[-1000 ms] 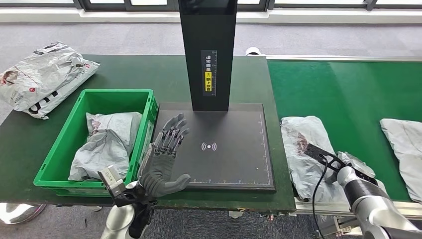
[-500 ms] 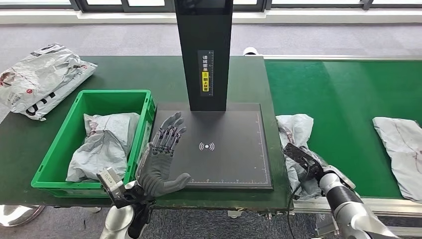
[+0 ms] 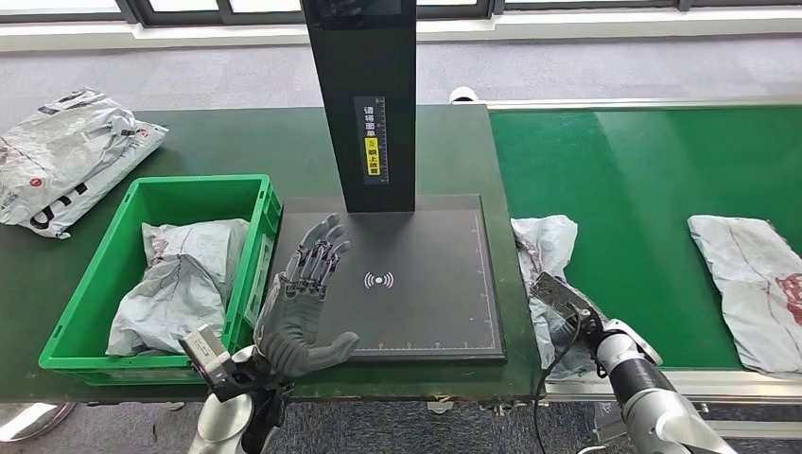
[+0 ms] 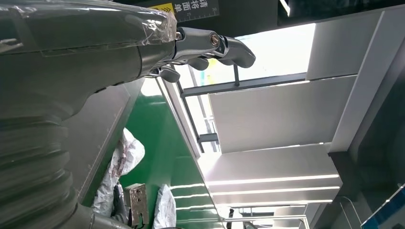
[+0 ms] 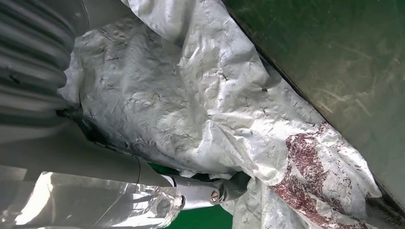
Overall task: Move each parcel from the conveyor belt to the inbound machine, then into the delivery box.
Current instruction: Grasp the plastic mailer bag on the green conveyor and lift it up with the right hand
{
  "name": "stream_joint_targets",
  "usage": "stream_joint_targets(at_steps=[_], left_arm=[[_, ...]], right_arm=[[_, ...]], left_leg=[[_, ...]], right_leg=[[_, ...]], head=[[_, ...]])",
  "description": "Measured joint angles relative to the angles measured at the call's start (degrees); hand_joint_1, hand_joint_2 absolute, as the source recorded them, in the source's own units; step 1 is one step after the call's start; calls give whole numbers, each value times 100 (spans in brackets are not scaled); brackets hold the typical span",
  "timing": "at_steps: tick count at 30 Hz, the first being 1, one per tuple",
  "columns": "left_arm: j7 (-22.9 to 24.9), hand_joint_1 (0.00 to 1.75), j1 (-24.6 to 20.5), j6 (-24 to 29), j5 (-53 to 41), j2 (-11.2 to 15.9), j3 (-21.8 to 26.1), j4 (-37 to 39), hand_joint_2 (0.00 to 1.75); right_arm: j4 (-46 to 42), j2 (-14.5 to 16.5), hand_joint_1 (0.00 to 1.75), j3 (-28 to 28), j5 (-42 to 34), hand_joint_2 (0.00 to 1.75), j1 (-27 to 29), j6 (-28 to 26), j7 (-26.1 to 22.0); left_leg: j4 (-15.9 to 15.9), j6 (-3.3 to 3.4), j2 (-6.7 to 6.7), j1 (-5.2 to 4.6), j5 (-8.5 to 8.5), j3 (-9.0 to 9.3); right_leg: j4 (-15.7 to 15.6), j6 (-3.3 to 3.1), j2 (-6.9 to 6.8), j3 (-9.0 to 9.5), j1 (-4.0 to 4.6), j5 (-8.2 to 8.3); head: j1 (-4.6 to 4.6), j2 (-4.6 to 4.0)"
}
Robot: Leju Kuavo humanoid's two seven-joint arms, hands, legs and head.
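Head view high, facing down, wrist views close, seemingly sharing parcel [image 3: 546, 274]

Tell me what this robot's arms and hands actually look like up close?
The left hand has a grey ribbed palm cover, a thick grey thumb and slim dark jointed fingers; a small silver camera block sits at its wrist. The arms are silver tubes with black bands. A black cable loops beside the right arm. In the right wrist view, the right hand shows the same grey ribbing plus a shiny metal fingertip with a screw.
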Motion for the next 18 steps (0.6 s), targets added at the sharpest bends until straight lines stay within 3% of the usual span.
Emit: stream_joint_targets(at_steps=[3, 4, 18], left_arm=[[0, 0, 7, 0, -1, 3, 0, -13, 175], [1, 0, 11, 0, -4, 3, 0, -18, 175], [12, 0, 102, 126, 1, 3, 0, -38, 175]], right_arm=[[-2, 14, 154, -7, -46, 175, 11, 18, 4], [-5, 21, 175, -11, -77, 175, 20, 20, 11], [-176, 109, 175, -190, -542, 175, 84, -106, -6]], left_leg=[[-11, -4, 1, 5, -1, 8], [-13, -7, 1, 7, -1, 11], [-19, -36, 0, 14, 4, 41]], right_leg=[[0, -15, 1, 1, 6, -5], [1, -19, 1, 2, 8, -5], [1, -28, -2, 23, 12, -8]], head=[[0, 0], [0, 0], [0, 0]])
